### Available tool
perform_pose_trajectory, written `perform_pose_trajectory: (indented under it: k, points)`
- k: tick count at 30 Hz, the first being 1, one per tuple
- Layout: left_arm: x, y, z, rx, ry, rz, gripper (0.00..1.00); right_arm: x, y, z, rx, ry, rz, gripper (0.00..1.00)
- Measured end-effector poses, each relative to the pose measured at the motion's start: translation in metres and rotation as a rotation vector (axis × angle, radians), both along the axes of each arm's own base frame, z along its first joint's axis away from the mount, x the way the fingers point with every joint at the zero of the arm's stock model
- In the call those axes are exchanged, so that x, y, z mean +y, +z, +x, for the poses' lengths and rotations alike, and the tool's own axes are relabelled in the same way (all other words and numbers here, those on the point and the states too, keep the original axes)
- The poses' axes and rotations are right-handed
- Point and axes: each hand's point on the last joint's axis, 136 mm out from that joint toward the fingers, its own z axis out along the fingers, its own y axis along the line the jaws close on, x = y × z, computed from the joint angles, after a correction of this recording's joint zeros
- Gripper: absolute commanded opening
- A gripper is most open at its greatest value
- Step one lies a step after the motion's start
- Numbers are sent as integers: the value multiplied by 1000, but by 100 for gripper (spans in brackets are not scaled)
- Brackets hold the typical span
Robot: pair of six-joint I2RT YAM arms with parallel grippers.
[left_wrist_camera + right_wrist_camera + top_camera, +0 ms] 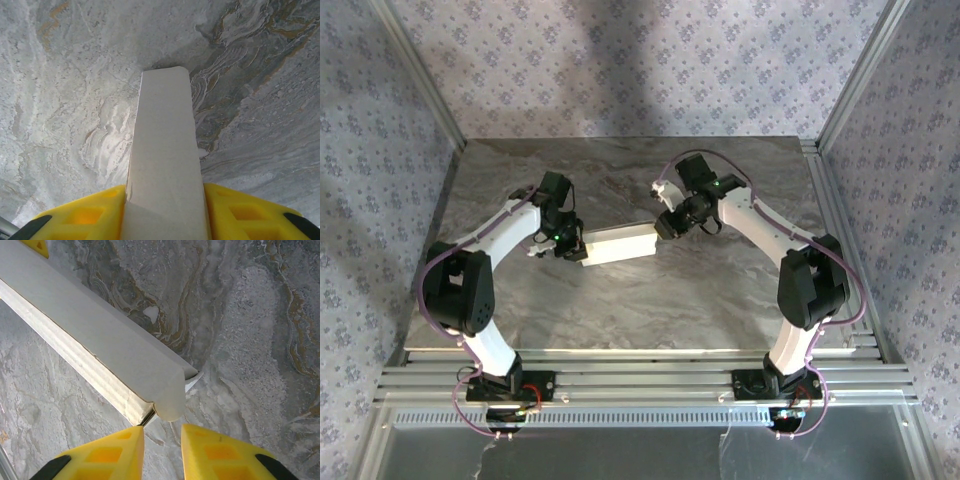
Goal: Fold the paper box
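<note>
Cardboard, thin and white, forms the paper box (620, 243), which lies as a long, narrow, closed shape near the middle of the marbled grey counter (620, 320), between the two arms. Its walls are folded up and its top face is shut, so its inside is hidden.

The left end effector (577, 247) holds the box's left end. In the left wrist view the paper box (165, 145) runs straight out from between the yellow fingers (95, 212), which press against it on both sides, and its far end rests on the counter (70, 85).

The right end effector (663, 224) sits at the box's other end. In the right wrist view its jaws stand narrowly apart with nothing between them (162, 432), and the box's near corner (115, 355) lies just beyond the tips, the left tip touching or almost touching it. There the end flap curls over the corner, and a small tab seems to stick out beneath it, not fully tucked in. The box lies diagonally across the counter (250, 340) in this view.
</note>
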Motion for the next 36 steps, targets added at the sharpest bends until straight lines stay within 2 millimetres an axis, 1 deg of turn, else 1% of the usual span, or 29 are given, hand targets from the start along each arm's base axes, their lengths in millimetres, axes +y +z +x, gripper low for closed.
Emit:
perform_pose_trajectory:
  k: [9, 13, 22, 25, 36]
  points:
    - [0, 1, 0, 0, -7, 2, 39, 5, 9, 7, -30, 2, 25, 16]
    - [0, 1, -1, 5, -7, 4, 39, 7, 14, 10, -44, 0, 35, 10]
    - [0, 0, -1, 10, -7, 6, 39, 9, 18, 14, -48, -2, 38, 1]
    - [0, 0, -1, 10, -7, 5, 39, 9, 20, 13, -46, -1, 36, 0]
    - [0, 1, -1, 7, -10, 5, 39, 10, 23, 13, -21, -7, 17, 0]
